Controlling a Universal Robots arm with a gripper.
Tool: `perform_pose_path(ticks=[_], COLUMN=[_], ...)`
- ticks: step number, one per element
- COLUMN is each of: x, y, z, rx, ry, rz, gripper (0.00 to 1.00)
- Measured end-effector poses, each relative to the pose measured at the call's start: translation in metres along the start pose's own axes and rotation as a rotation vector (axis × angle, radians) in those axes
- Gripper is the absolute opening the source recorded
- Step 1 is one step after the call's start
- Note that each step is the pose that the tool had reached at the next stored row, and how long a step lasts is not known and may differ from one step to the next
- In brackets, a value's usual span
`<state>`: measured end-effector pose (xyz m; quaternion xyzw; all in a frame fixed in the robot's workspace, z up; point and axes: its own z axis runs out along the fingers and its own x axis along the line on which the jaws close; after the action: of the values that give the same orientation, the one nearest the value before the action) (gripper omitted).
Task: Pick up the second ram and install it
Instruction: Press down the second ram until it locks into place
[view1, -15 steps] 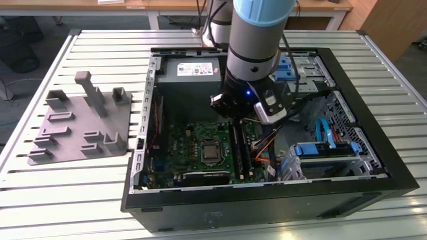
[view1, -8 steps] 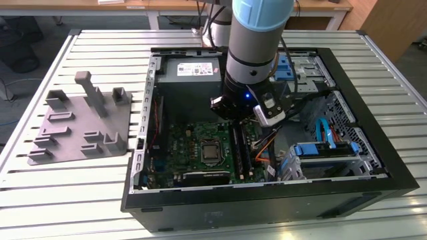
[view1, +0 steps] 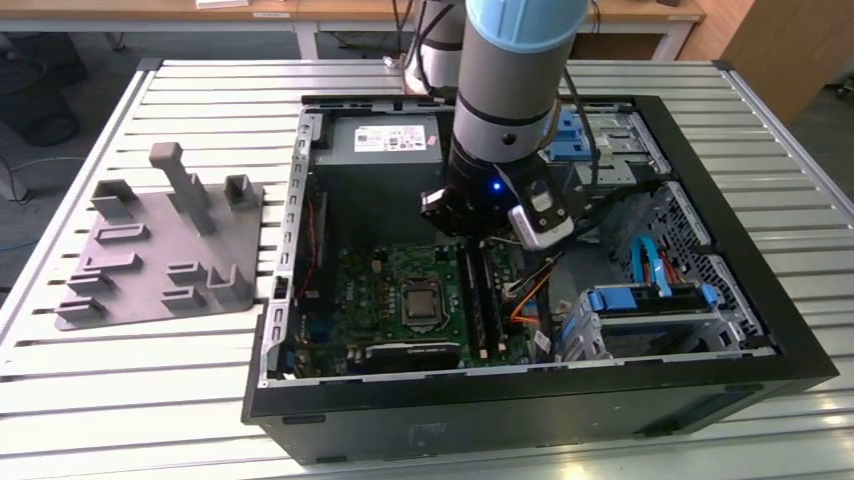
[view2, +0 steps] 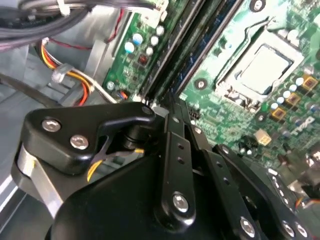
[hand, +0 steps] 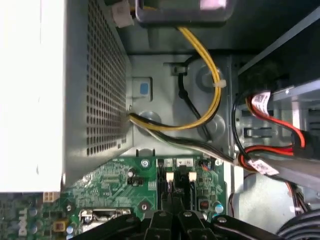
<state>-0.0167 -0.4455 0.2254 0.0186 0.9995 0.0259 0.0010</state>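
Since the arm's wrist blocks the slot ends in the exterior view, the gripper (view1: 483, 238) fingertips can't be made out there, low over the motherboard (view1: 387, 290) inside the open case (view1: 747, 250). A grey fixture (view1: 160, 250) sits outside on the exterior view's left. In the second wrist view the black linkages (view2: 175, 170) run down onto the memory slots (view2: 192, 47) (the second ram isn't distinguishable, honestly). The first wrist view shows yellow cables (hand: 200, 75) beside the power supply (hand: 90, 75); the fingers are shut.

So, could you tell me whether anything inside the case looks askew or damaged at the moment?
Nothing stands out. The gripper is down over the memory slots on the motherboard, the processor socket looks intact, and the cables lie beside the board.
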Motion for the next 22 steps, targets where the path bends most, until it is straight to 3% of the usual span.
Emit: perform_pose_path(ticks=[13,18,22], x=[-0.0017,-0.0022,-0.0025], y=[-0.0467,-0.0617,-0.0700], z=[0.0004,0.0000,0.0003], rx=[0.0235,0.0419,0.0499], ry=[-0.0008,-0.0015,-0.0017], rz=[0.000,0.000,0.000], gripper=[0.10,0.10,0.10])
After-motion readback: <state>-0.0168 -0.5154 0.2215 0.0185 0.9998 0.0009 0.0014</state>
